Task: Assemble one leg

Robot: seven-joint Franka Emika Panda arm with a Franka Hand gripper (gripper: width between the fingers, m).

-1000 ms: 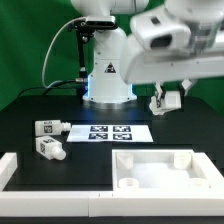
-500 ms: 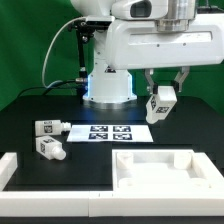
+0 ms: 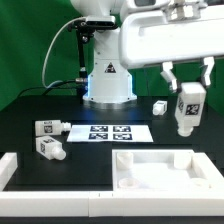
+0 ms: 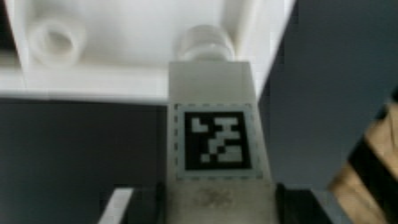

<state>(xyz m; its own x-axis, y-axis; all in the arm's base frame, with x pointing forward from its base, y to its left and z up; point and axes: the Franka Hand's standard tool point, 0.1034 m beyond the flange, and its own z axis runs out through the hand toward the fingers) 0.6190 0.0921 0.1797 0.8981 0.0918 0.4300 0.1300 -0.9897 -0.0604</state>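
My gripper (image 3: 188, 92) is shut on a white leg (image 3: 188, 110) and holds it upright in the air, just past the far right corner of the large white panel (image 3: 160, 168). The leg's marker tag faces the exterior camera. In the wrist view the held leg (image 4: 214, 125) runs between my fingers (image 4: 128, 205), and its threaded tip points at the panel (image 4: 107, 70) near a corner socket (image 4: 54, 42). Another leg (image 3: 160, 106) lies on the table behind. Two more legs (image 3: 47, 128) (image 3: 50, 148) lie at the exterior view's left.
The marker board (image 3: 108, 132) lies flat in the middle of the black table. A white frame bar (image 3: 20, 170) runs along the front left. The robot's base (image 3: 108, 80) stands at the back centre.
My gripper has moved to the exterior view's right with the leg, turning it from tilted to upright. A second leg on the table behind now shows.
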